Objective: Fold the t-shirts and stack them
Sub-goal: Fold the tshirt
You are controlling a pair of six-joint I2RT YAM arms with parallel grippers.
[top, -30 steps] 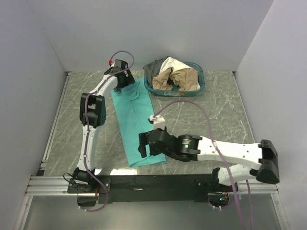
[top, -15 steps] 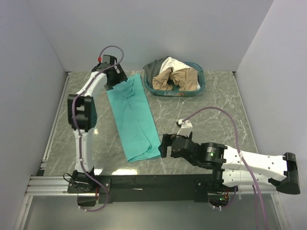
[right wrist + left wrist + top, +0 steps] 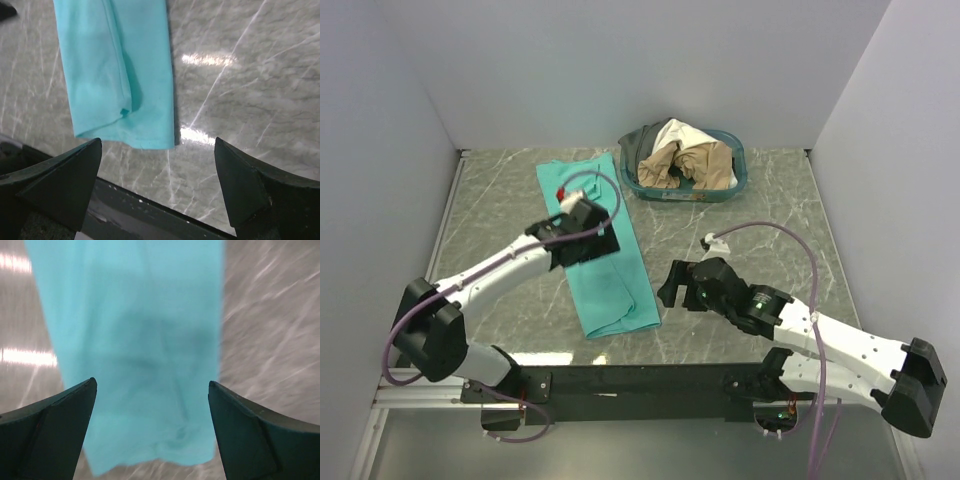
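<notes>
From above, the teal-green t-shirt (image 3: 623,292) lies as a long narrow strip left of centre on the marbled table (image 3: 770,215), running from the upper left down toward the black rail (image 3: 650,381) at the bottom. My left gripper (image 3: 587,243) hangs over the strip's middle, and my right gripper (image 3: 670,290) sits just right of the strip's lower end, over bare table. Only this view shows the teal-blue basket (image 3: 682,197) at upper centre, which holds the cream-white t-shirt (image 3: 680,134), the tan-beige t-shirt (image 3: 708,160) and the dark grey t-shirt (image 3: 638,146) in a loose heap.

My left wrist camera is blurred. It shows what the top view hides under my arm: the teal-green t-shirt (image 3: 145,340) fills the middle of the frame, with one short edge near the bottom. My left gripper (image 3: 152,385) is spread wide there, a finger at each lower corner, and nothing is pinched.

My right wrist camera is sharper. It puts the teal-green t-shirt (image 3: 120,75) in the upper left and shows a lengthwise fold ridge running down to the short edge, which the top view barely gives. My right gripper (image 3: 157,142) is also spread wide and empty, its fingers at the lower corners, with glare on the stone between them.
</notes>
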